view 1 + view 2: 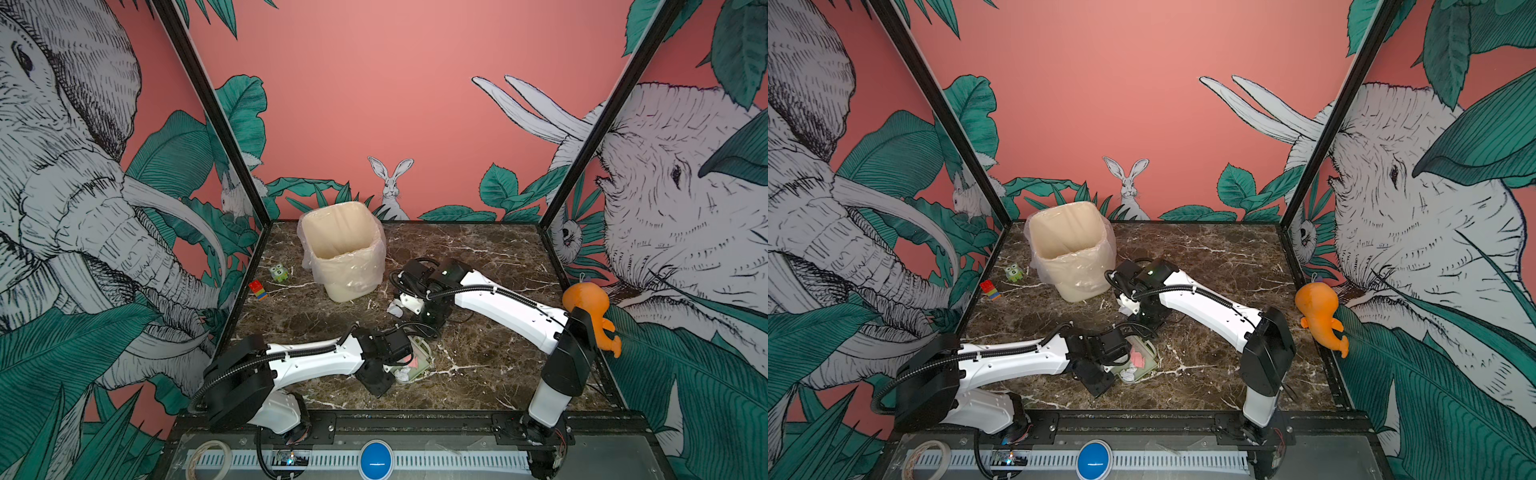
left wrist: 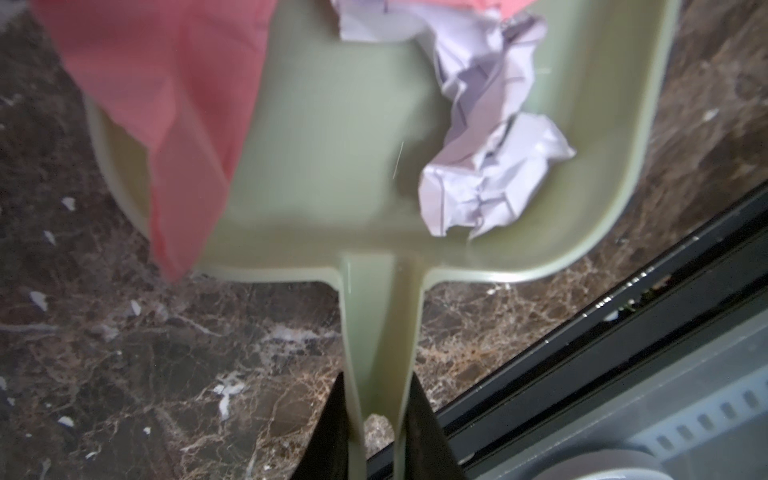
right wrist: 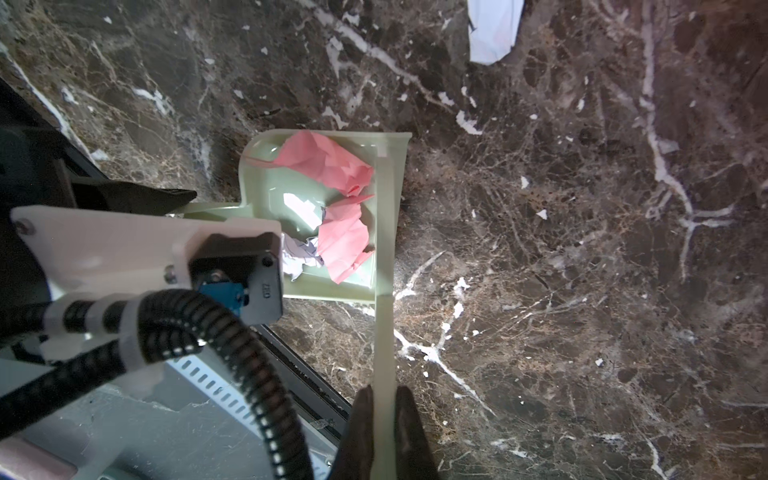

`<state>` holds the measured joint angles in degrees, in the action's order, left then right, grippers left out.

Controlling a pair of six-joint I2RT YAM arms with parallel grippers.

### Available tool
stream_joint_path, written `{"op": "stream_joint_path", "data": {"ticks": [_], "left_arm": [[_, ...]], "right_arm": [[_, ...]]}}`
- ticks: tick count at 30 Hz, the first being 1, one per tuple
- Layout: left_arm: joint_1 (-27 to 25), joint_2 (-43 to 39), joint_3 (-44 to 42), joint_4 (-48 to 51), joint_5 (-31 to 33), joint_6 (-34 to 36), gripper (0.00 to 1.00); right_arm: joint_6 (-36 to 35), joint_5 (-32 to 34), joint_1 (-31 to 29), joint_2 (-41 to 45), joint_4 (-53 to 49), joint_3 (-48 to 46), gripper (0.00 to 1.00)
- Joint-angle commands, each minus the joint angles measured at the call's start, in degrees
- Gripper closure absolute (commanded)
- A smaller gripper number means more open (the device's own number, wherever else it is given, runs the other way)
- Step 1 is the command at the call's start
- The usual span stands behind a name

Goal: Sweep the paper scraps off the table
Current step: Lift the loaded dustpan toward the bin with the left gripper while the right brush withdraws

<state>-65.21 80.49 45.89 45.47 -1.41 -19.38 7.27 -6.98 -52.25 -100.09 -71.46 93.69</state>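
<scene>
A pale green dustpan (image 2: 332, 166) is gripped by its handle (image 2: 378, 332) between the left jaws, which are clenched on either side of the handle's end. Inside the pan, pink paper scraps (image 2: 166, 104) are seen along one side and crumpled white paper scraps (image 2: 490, 174) along the other. In both top views the dustpan (image 1: 422, 361) (image 1: 1148, 361) is found toward the near edge of the dark marble bench (image 1: 498, 374), just beyond the left wrist; whether it rests on the bench or is raised cannot be told.

A thin pale green strip (image 3: 384, 332) is grasped by the right jaws, shut tight on its end. In the right wrist view the strip is seen running to the open lip of the dustpan (image 3: 266, 178), where more pink scraps (image 3: 328, 162) are gathered; contact with the lip cannot be judged.

One loose white scrap (image 1: 395, 309) (image 3: 494, 29) is left on the bench, just beside the right wrist and apart from the pan.

A cream bin (image 1: 345, 249) lined with clear plastic is stood at the far left of the bench. A small green owl figure (image 1: 279, 273) and a red-blue-yellow block (image 1: 257, 289) are placed to its left, and an orange plush toy (image 1: 590, 316) is seen at the right edge
</scene>
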Motion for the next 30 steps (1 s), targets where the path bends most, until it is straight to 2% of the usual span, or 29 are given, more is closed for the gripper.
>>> {"op": "stream_joint_path", "data": {"ticks": [1, 14, 24, 30], "left_arm": [[0.35, -3.75, -1.73, -1.36, 1.33, -1.71, 1.00], [0.09, -11.80, -1.26, -0.50, 4.99, -1.39, 1.00], [0.08, -15.10, 10.75, 10.39, 9.35, -0.14, 1.00], [0.07, -12.99, 21.90, 20.27, 11.48, 0.48, 1.00]], "right_arm": [[0.25, 2.58, 1.49, 4.81, -4.65, 1.58, 1.00], [-0.76, 4.84, 10.25, 14.64, -6.96, -1.09, 1.00], [-0.17, 0.77, 17.20, 22.57, -3.25, -10.88, 1.00], [-0.24, -1.07, 19.45, 24.73, -1.87, -14.17, 1.00]]}}
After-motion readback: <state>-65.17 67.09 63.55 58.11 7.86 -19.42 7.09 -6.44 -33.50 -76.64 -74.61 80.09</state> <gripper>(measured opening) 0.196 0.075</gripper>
